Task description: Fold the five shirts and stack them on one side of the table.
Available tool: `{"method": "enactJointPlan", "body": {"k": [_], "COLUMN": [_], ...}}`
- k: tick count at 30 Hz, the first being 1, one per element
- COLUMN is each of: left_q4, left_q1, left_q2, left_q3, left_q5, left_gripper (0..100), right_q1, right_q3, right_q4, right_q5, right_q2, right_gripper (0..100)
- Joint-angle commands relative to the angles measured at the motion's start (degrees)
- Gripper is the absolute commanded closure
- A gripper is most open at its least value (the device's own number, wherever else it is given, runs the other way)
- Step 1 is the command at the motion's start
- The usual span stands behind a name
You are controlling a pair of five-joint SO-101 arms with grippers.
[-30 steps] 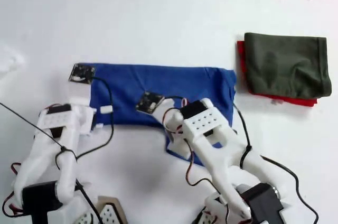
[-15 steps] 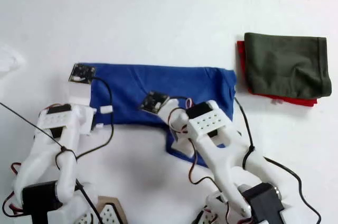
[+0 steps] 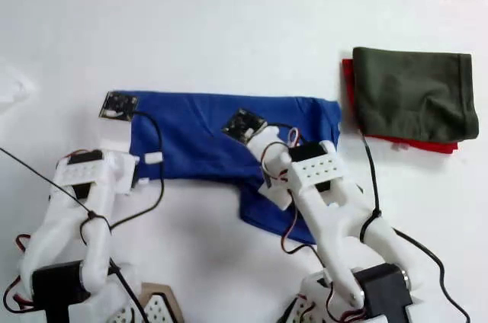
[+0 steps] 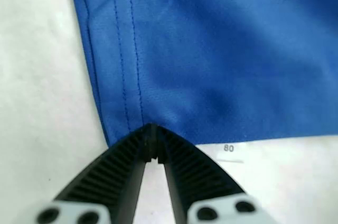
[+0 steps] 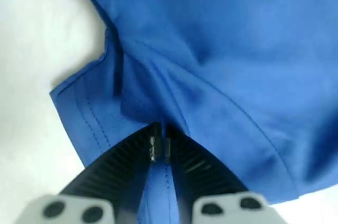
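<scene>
High view: shirt [image 3: 221,136] half folded.
Left gripper [image 4: 152,140]: pinching hem.
Right gripper [image 5: 159,140]: closed, smoothing the shirt.
Next: keep smoothing with the right gripper.

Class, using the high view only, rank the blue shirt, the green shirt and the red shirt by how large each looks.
1. blue shirt: spread out, clearly the largest.
2. green shirt: folded, middle.
3. red shirt: smallest as seen. Only its edges show from under the green one, so its full size cannot be judged.
</scene>
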Motion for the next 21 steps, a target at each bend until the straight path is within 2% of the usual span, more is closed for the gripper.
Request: {"method": "enactJointPlan", "body": {"k": [1,7,13,21], "left_q4": [-0.8,-1.4,-1.4,-1.4], "left_q1": [-0.4,-0.4,-0.4,-0.4], "left_q2": [-0.9,-0.9,-0.9,-0.9], "left_q3": [-0.1,0.0,0.0,0.0], "left_q5": [0.5,0.5,0.5,0.5], "left_gripper": [97,97,97,97], "right_q1": [-1.8,-8.0,-7.0,-6.4], "right_q3": [-0.5,-0.3,-0.3,-0.4], "right_q4": [2.6,4.6,1.5,1.1], "right_q5": [0.2,0.2,0.2,0.3], "right_q2": [-2.8,-2.2,-2.1,2.6], "right_gripper": [97.5,97.1,87.3,90.3]}}
